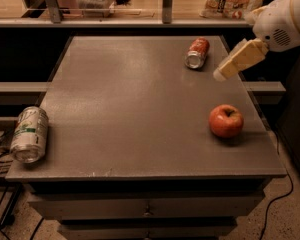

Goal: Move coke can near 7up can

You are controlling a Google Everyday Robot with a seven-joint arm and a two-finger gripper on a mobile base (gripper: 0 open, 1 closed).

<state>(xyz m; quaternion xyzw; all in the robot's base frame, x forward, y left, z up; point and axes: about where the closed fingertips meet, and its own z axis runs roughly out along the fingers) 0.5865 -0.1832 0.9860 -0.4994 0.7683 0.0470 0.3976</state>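
- coke can (197, 53) lies on the desk (130, 94), by its far right corner.
- 7up can (29, 134) — near left corner.
- apple (226, 120) — by the right edge.
- gripper (221, 74) hangs by the right edge, beside the coke can.

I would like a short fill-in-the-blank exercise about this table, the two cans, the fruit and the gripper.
1. The coke can and the 7up can both lie on their ___.
2. The gripper hovers beside the ___ can.
3. The red fruit on the table is an ___.
Missing words: sides; coke; apple.

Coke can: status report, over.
Gripper right of coke can, not touching. Coke can on its side far right; 7up can on its side near-left corner. Apple near right, off the line between.
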